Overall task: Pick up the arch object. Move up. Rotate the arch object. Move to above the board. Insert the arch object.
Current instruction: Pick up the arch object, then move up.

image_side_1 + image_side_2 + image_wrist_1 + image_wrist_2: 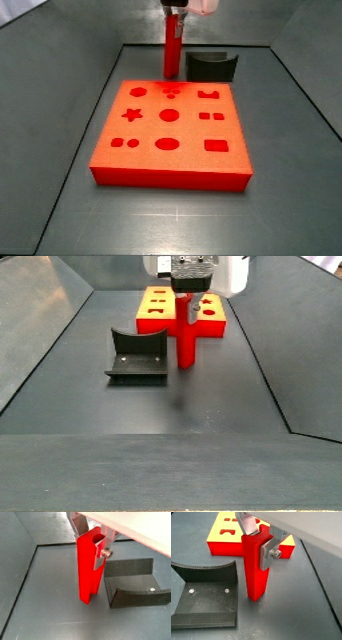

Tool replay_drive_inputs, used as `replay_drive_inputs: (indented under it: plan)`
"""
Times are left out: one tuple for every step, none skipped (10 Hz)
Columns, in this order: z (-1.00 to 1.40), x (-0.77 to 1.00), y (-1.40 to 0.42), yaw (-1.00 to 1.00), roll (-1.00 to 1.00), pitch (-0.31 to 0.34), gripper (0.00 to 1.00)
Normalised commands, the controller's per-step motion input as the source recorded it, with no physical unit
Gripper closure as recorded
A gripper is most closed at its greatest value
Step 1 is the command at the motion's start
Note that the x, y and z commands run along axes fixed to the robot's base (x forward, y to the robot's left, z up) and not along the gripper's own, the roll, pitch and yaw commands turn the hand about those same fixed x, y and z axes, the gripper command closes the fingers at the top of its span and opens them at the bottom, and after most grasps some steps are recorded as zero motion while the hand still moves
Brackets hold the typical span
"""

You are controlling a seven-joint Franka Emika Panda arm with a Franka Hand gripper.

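Observation:
The arch object (87,572) is a long, bright red bar, held upright with a small notch at its top. My gripper (90,542) is shut on its upper end, with silver fingers (271,554) clamped on both sides. The bar (173,50) hangs just beyond the board's far edge, next to the fixture, with its lower end close to the floor; I cannot tell if it touches. The board (187,130) is a flat orange-red slab with shaped recesses, and it also shows in a wrist view (224,548). In a side view the gripper (190,296) stands over the bar (187,341).
The dark fixture (211,66) with a curved notch stands on the floor right beside the bar, as both wrist views (133,587) (204,592) and a side view (136,356) show. Grey walls enclose the dark floor on all sides.

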Motion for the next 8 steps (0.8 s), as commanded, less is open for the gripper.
replay_drive_inputs:
  plan:
    - [0.0,0.0,0.0,0.0,0.0,0.0,1.0]
    - [0.0,0.0,0.0,0.0,0.0,0.0,1.0]
    - [0.0,0.0,0.0,0.0,0.0,0.0,1.0]
    - [0.0,0.0,0.0,0.0,0.0,0.0,1.0]
    - [0.0,0.0,0.0,0.0,0.0,0.0,1.0]
    - [0.0,0.0,0.0,0.0,0.0,0.0,1.0]
    - [0.0,0.0,0.0,0.0,0.0,0.0,1.0]
    - [0.83,0.0,0.0,0.0,0.0,0.0,1.0]
